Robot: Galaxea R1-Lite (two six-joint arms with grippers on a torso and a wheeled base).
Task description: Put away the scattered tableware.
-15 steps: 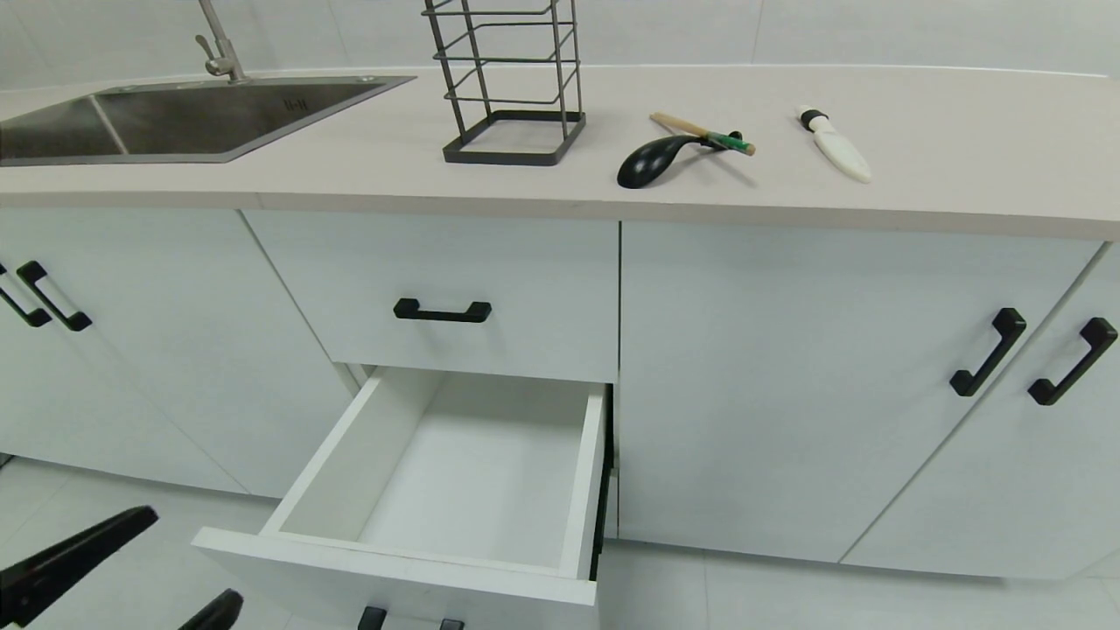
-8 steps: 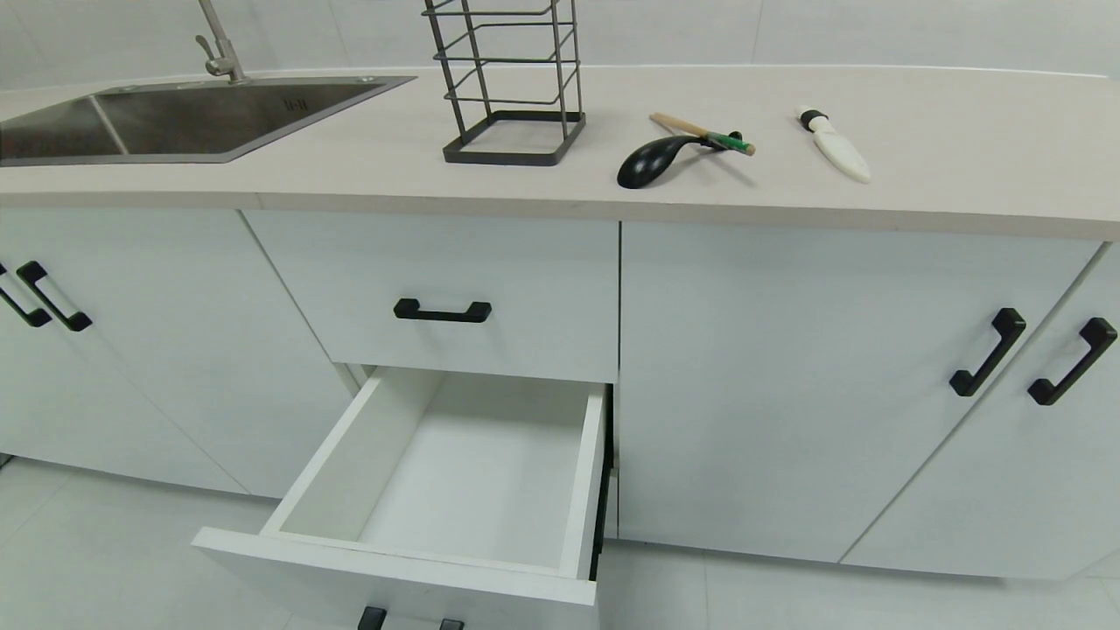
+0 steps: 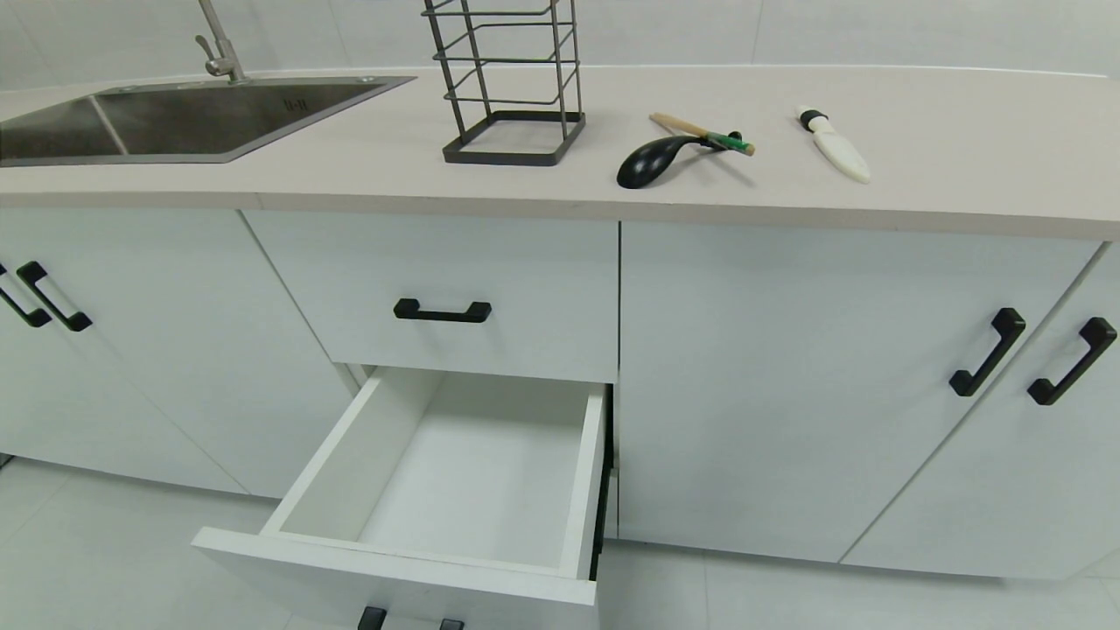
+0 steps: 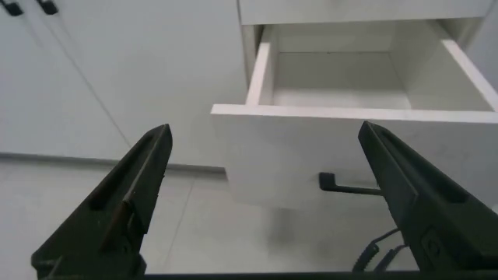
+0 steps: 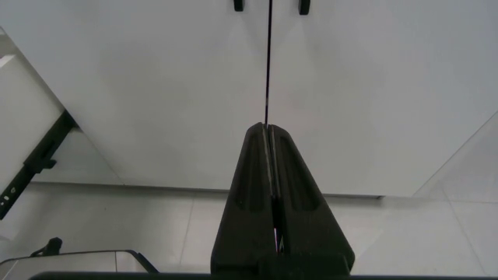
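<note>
On the counter lie a black spoon point(image 3: 649, 161), a wooden stick with a green band point(image 3: 703, 133) resting across the spoon's handle, and a white knife with a black collar point(image 3: 836, 145). Below them the lower drawer point(image 3: 581, 477) stands pulled out with nothing inside. My left gripper point(image 4: 264, 134) is open, low in front of the drawer's front panel point(image 4: 311, 155) and its black handle point(image 4: 346, 185), apart from both. My right gripper point(image 5: 268, 131) is shut on nothing, pointing at the seam between two white cabinet doors.
A dark wire rack point(image 3: 512, 87) stands on the counter left of the spoon. The steel sink point(image 3: 175, 114) and tap are at the far left. The upper drawer point(image 3: 442, 311) is closed. Cabinet doors with black handles point(image 3: 989, 350) flank the drawers.
My left gripper's fingers stood at the lower left corner of the head view one second ago and have since withdrawn below its edge. The tableware and drawer have not moved.
</note>
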